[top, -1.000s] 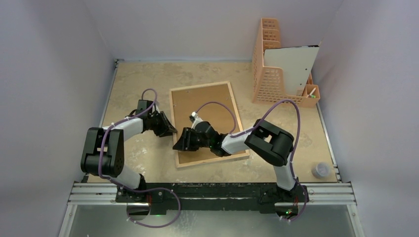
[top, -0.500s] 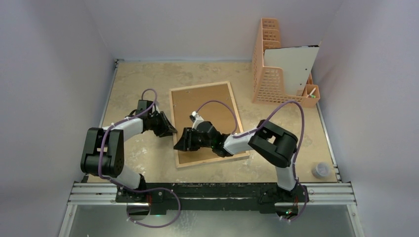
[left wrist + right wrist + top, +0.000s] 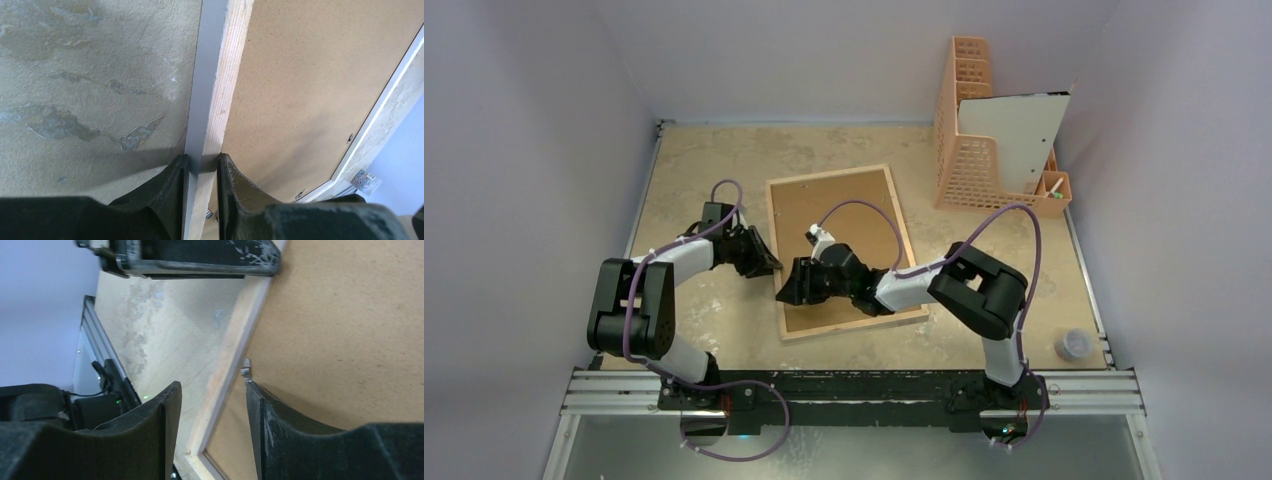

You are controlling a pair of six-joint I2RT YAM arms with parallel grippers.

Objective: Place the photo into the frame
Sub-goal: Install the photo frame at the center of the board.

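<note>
We are early: the frame [image 3: 232, 75] lies face down, backing board [image 3: 310, 75] still in, our left hand [image 3: 201, 162] clamped on its rim, right hand [image 3: 212, 390] apart beside a tab [image 3: 245, 371].

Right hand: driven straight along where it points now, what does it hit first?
Most likely the wood rim of the frame: it lies between the open fingers of the right hand, beside a small metal tab. Beyond, the left hand clamps the same rim. Exact depth is unclear.
</note>
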